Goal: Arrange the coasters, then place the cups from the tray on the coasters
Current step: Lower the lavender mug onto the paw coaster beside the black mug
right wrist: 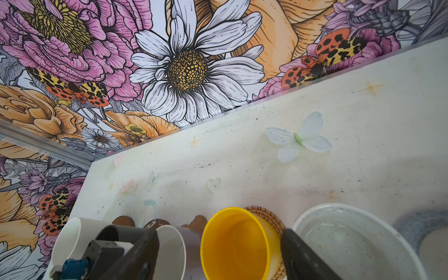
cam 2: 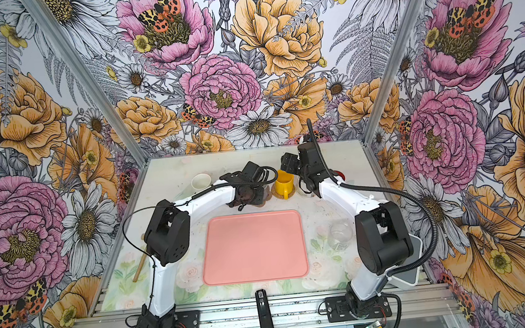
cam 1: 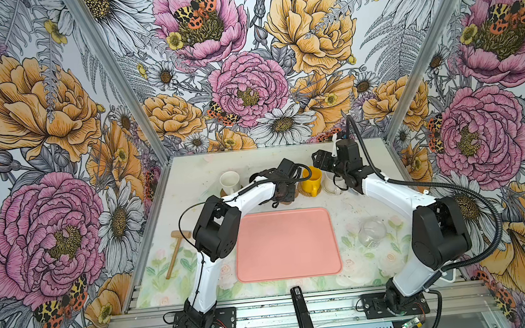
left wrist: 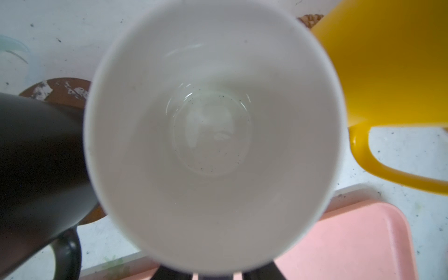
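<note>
The pink tray (cam 1: 286, 245) lies bare. Behind it stands a row of cups: white (cam 1: 229, 182), black (left wrist: 36, 155), a white-inside one (left wrist: 213, 135), yellow (cam 1: 310, 181) and speckled (right wrist: 351, 242). My left gripper (left wrist: 215, 276) is low over the white-inside cup. Slivers of tray show between its fingers and the cup's handle, so it is open. My right gripper (right wrist: 220, 232) hovers open above the yellow cup, which sits on a golden woven coaster (right wrist: 266, 215). A brown disc coaster (left wrist: 60, 92) is under the black cup. A paw coaster (right wrist: 197, 223) and a blue woven coaster (right wrist: 417, 223) show partly.
A wooden mallet (cam 1: 178, 250) lies left of the tray and a clear glass jar (cam 1: 372, 231) stands to its right. A black device (cam 1: 301, 310) sits at the front edge. A white box (cam 2: 409, 265) is behind the right arm. The back wall is close behind the cups.
</note>
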